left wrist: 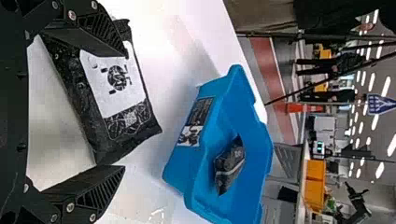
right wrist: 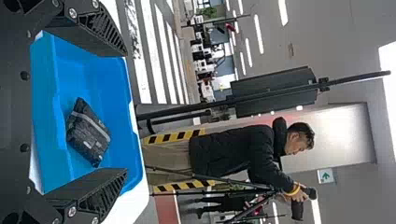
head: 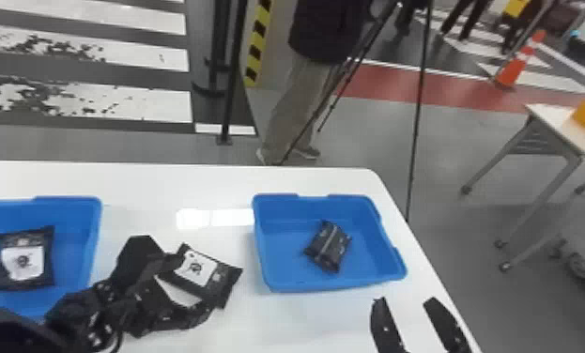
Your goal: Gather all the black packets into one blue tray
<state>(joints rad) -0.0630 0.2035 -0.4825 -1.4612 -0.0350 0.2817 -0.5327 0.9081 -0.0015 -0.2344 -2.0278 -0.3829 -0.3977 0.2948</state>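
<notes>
In the head view, the loose packet (head: 225, 281) lies on the white table (head: 305, 324) between the left tray (head: 77, 230), holding a labelled packet (head: 23, 264), and the right tray (head: 277, 256), holding a creased packet (head: 328, 246)

In the left wrist view, I have my left gripper (left wrist: 125, 112) spread about the loose packet, I judge so it can close across it; contact I can't tell

In the right wrist view, my right gripper (right wrist: 127, 111) is spread and empty by the right tray, probably leaving this pick to the left

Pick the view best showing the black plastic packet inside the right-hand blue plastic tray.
The right wrist view: the packet looks largest there, nothing covering it. The head view shows it whole but smaller; the left wrist view, narrower, at a slant.
</notes>
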